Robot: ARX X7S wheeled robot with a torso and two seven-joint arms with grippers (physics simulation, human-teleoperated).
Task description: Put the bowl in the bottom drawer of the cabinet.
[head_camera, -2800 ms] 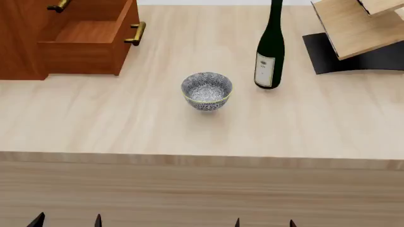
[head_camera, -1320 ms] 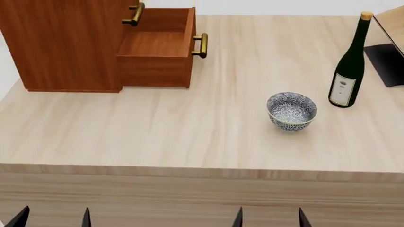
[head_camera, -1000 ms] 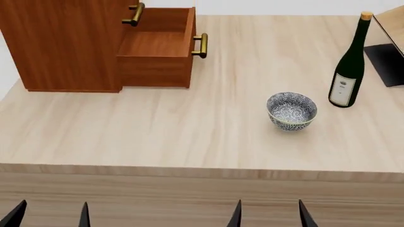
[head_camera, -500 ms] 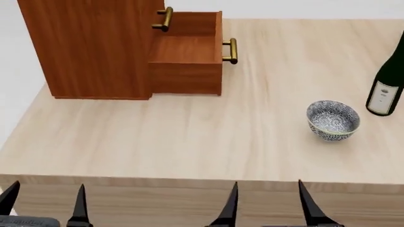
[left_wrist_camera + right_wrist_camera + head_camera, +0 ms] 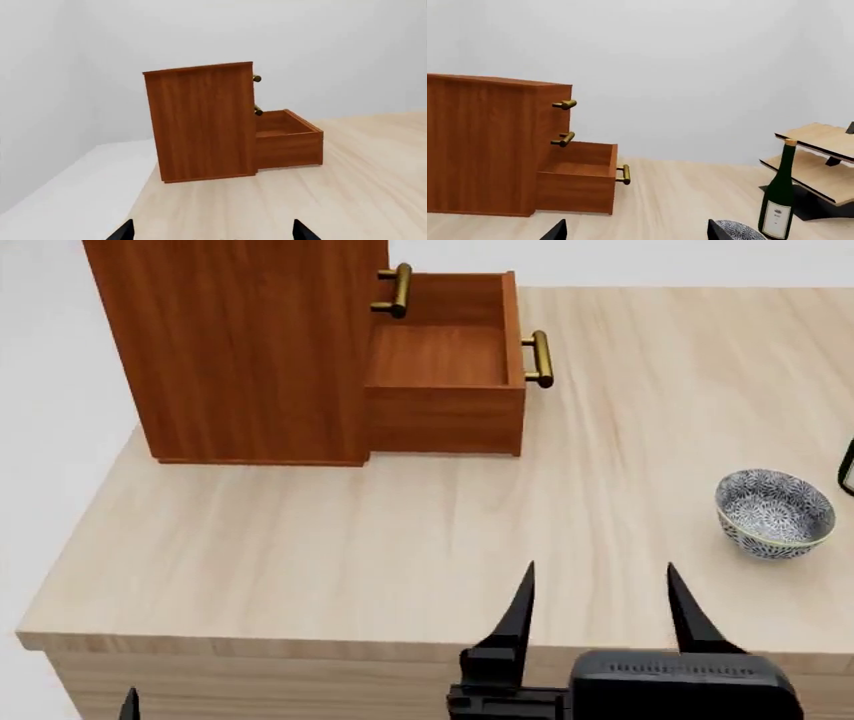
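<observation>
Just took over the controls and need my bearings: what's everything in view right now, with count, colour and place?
table: 1, pale wood, under everything
cabinet: 1, reddish-brown, table's far left
bottom drawer: 1, reddish-brown, pulled open, nothing in it
brass handles: 3, one per drawer
bowl: 1, blue-and-white, right of the drawer, near the table's front
bottle: 1, dark green, upright just past the bowl
rack: 1, pale wood on black base, far right
right gripper: black, open, over the front edge
left gripper: black, open, only tips show

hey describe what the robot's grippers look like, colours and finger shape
The right gripper is all black: two long fingers tapering to sharp points, rising from a boxy body with a ribbed top edge. Of the left gripper only two black pointed tips show. No cables or markings visible.
</observation>
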